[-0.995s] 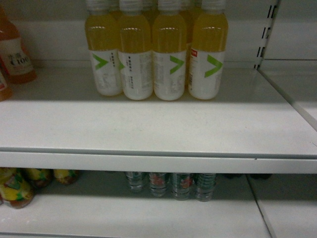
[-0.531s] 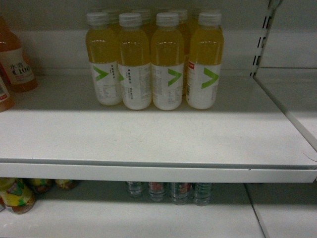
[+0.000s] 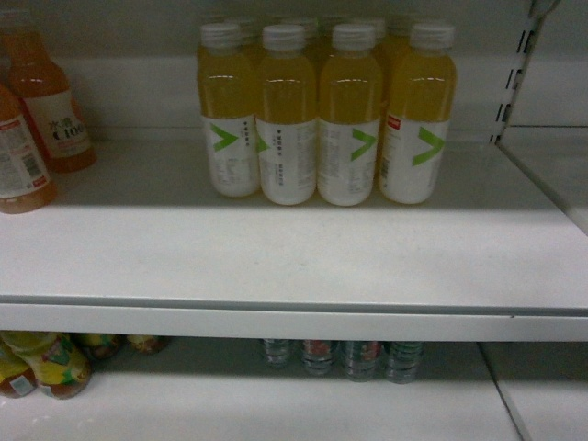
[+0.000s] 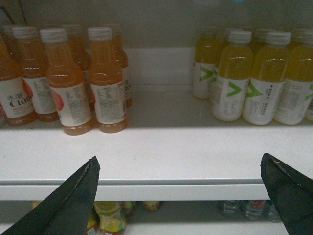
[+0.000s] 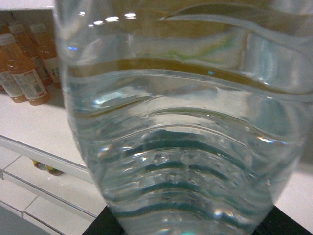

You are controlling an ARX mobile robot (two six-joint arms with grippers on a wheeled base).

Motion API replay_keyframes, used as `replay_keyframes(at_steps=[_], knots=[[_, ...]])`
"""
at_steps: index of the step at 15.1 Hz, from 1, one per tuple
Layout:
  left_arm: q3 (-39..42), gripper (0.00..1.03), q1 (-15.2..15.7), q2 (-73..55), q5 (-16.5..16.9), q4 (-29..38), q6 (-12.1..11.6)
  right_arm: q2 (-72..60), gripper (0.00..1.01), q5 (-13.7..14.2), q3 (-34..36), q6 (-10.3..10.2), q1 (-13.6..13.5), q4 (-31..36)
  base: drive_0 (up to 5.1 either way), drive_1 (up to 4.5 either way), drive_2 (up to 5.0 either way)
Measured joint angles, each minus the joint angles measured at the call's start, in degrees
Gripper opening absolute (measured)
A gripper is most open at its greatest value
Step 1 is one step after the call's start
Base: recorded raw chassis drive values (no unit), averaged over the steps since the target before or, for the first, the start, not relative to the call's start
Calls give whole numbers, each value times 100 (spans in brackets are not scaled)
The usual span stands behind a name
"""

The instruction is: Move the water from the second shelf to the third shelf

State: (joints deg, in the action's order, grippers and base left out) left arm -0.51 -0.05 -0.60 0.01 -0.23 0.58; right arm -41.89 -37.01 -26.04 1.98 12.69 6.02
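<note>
A clear ribbed water bottle (image 5: 181, 147) fills the right wrist view, and my right gripper (image 5: 190, 227) is shut on it, with dark fingers showing at both bottom corners. Its label and cap are out of view. More water bottles (image 3: 344, 358) stand on the lower shelf, half hidden under the upper shelf's front edge (image 3: 276, 322); they also show in the left wrist view as small water bottles (image 4: 244, 208). My left gripper (image 4: 179, 159) is open in front of that edge and holds nothing. Neither gripper shows in the head view.
Several yellow drink bottles (image 3: 322, 119) with green marks stand at the back of the upper shelf (image 3: 276, 257). Orange drink bottles (image 3: 46, 110) stand at its left. Colourful bottles (image 3: 55, 363) sit on the lower shelf's left. A slotted upright (image 3: 514, 73) bounds the right.
The head view has shifted: the yellow bottles and the shelf edge now sit lower and further right, and more of the orange bottles shows at the left.
</note>
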Motion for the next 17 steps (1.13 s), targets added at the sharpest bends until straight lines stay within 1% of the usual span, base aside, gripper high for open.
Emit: replay_keyframes(at_steps=[17], knots=[[0, 98, 0, 0, -2, 11, 0, -2, 39, -4, 0, -2, 4, 11, -494, 247, 247]])
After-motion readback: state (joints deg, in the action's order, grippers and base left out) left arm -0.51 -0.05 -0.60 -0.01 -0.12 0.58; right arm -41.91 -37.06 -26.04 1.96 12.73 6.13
